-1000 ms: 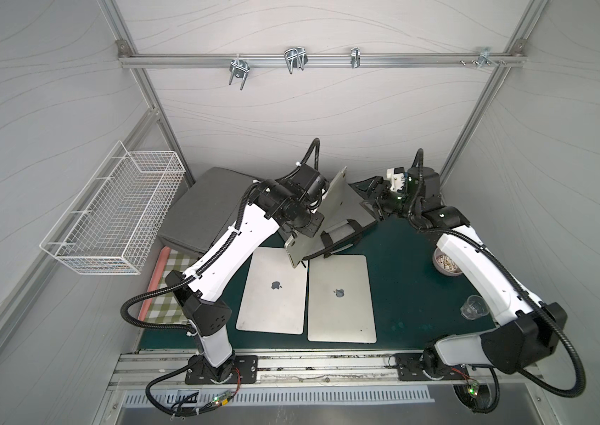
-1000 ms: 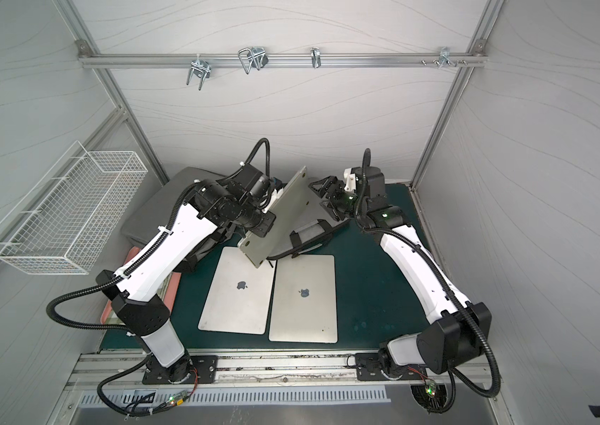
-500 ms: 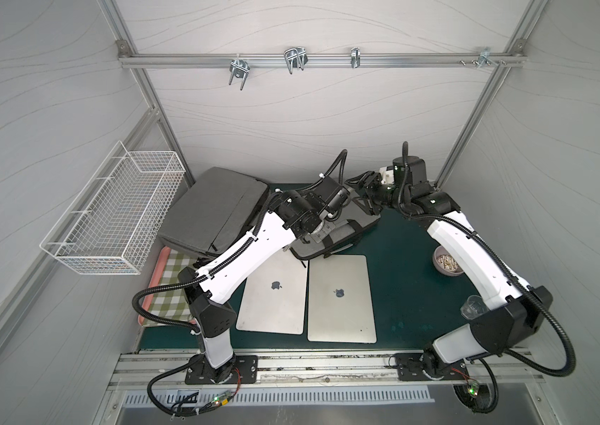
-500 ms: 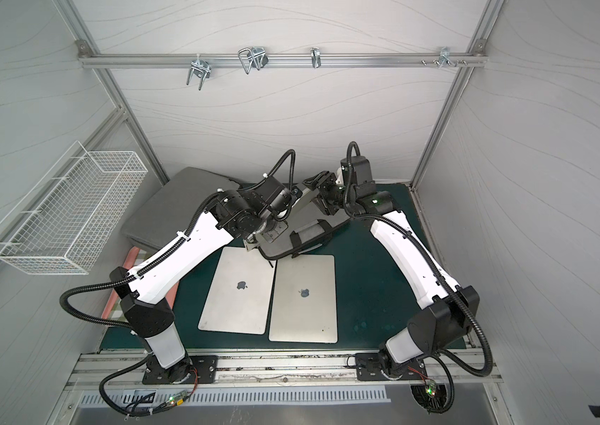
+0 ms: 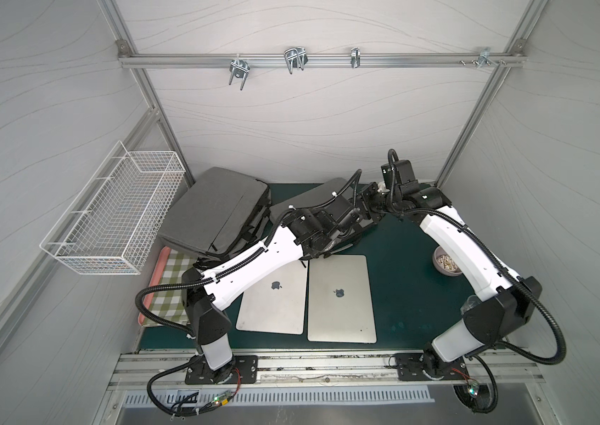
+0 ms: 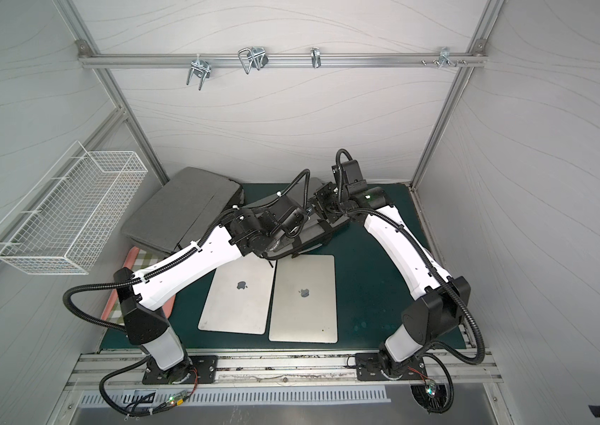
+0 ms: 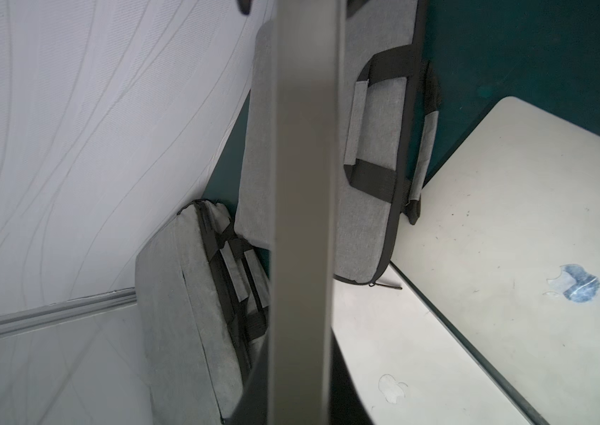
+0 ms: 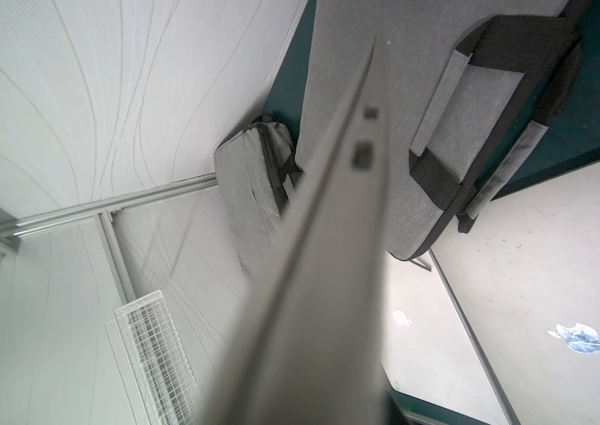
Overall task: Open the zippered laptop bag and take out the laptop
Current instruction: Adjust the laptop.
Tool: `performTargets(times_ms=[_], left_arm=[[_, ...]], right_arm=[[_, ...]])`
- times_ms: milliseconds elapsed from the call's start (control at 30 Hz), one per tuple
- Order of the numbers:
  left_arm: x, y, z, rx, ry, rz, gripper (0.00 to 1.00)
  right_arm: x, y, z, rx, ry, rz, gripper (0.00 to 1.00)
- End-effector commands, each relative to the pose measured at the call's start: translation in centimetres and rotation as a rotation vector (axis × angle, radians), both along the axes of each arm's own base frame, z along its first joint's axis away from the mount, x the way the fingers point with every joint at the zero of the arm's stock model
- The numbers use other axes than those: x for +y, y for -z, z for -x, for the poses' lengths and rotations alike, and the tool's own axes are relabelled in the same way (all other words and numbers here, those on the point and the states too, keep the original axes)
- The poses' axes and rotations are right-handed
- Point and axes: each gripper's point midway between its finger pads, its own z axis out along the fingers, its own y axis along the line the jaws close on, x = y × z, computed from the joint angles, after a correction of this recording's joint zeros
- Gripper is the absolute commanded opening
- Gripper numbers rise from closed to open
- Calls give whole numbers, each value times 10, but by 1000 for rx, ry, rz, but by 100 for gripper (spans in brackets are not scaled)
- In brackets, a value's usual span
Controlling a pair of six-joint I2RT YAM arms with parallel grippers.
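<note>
Now that the laptop (image 7: 302, 184) has come down from its steep tilt to sit low over the bag (image 7: 368, 220) at the back edge of the mat (image 5: 401, 279), it's basically out. So the left gripper (image 5: 359, 220) pinches it, the right gripper (image 5: 371, 206) swung in with jaws narrowing round its edge, can't tell if it's gripping yet.

White panel walls (image 5: 291, 121), faint wavy grey lines, on three sides. Aluminium frame posts (image 5: 479, 110) in corners. Cross rail (image 5: 420, 58) across back wall, metal hooks (image 5: 294, 60) hung on it. White wire basket (image 5: 114, 209) fixed to side wall. Dark green worktop (image 5: 401, 294). Light soft, even.
</note>
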Motion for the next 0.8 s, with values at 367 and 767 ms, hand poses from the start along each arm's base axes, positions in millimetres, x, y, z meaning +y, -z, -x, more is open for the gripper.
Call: performTargets(times_ms=[367,767], left_arm=[[-29,-64,7,-222,74,238,13],[-29,-44,14,-147,58,250,41]], right_arm=[[-3,-16,-14,-139,72,-80,0],[-14,-70,-29,-380,40,-227,0]])
